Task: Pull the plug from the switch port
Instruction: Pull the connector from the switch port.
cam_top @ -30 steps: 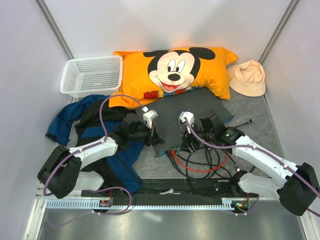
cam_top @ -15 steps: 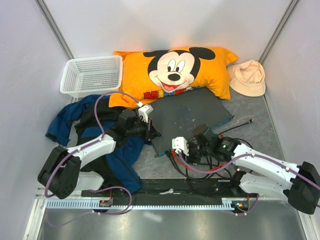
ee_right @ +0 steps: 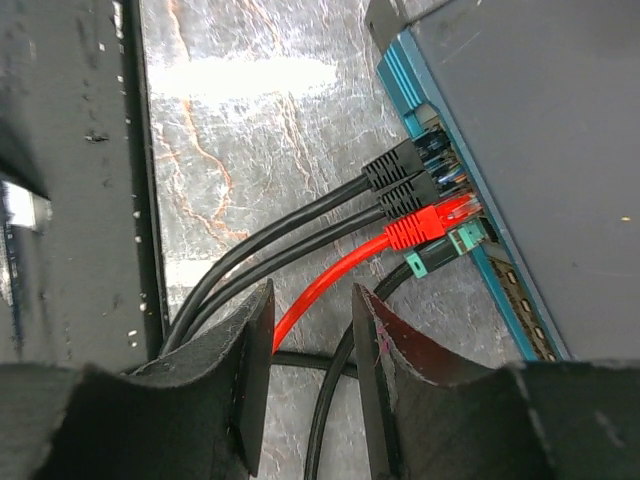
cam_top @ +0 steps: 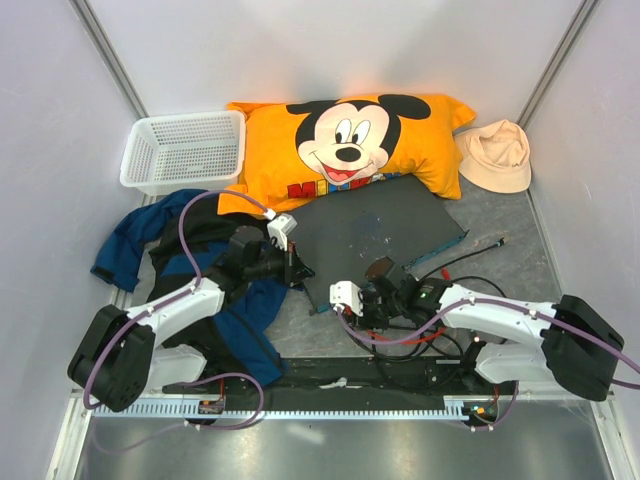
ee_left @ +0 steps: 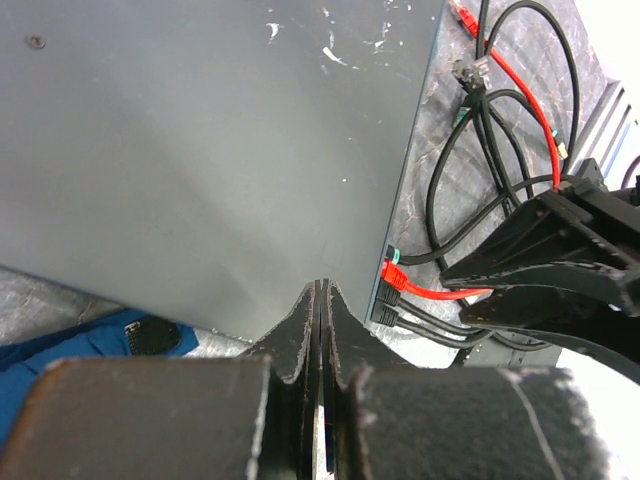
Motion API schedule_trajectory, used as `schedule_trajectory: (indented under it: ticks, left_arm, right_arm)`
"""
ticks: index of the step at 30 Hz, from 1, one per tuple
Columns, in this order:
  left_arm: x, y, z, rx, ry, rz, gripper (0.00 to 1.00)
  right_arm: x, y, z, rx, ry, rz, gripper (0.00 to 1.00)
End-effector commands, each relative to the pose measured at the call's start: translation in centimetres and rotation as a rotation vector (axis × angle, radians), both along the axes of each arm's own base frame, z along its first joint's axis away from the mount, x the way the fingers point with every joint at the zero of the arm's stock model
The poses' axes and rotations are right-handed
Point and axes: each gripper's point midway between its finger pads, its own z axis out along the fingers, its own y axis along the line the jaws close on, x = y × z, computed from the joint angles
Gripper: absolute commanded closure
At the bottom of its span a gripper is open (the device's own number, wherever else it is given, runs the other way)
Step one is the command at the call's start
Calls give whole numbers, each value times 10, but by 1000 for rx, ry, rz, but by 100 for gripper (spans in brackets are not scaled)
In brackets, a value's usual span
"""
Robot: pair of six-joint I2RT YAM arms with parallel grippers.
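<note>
At the far left corner of the worktop stands a white plastic basket, its perforated floor in full view. Beside it along the far edge lies an orange Mickey Mouse pillow. A cream bucket hat sits at the far right corner. A heap of blue and black clothing covers the left side, under the left arm.

The switch lies flat in the middle of the worktop, turned at an angle. Its far edge touches the pillow and its teal port edge faces the near right. Toward the left end of that edge, four plugs sit side by side in their ports: two black plugs, the red plug and a green-booted plug. Their leads run into a tangle of cables toward the near edge.

The right gripper is low over the worktop just short of the port edge, jaws apart. The red cable passes between its fingers; whether they touch it cannot be told. The left gripper has its jaws pressed together, tips at the switch's near left edge.

The worktop is grey with a marbled sheen. Pale walls close it on three sides, and a slotted metal rail runs along the near edge.
</note>
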Motion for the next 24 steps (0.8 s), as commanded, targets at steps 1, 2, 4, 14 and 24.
schedule_trajectory:
  ticks: [1, 2, 4, 14, 24]
  left_arm:
    - [7, 1, 12, -41, -38, 40, 98]
    - [7, 1, 12, -42, -38, 40, 98]
    - [9, 2, 13, -41, -41, 51, 98]
    - [2, -17, 27, -108, -23, -40, 98]
    - [-33, -55, 19, -90, 38, -189, 98]
  right_arm:
    - [8, 16, 10, 34, -29, 8, 56]
    - [8, 16, 9, 29, -31, 10, 55]
    - [8, 15, 4, 12, -30, 8, 55]
    - [15, 8, -3, -39, -54, -41, 95]
    - [14, 5, 21, 18, 104, -188, 99]
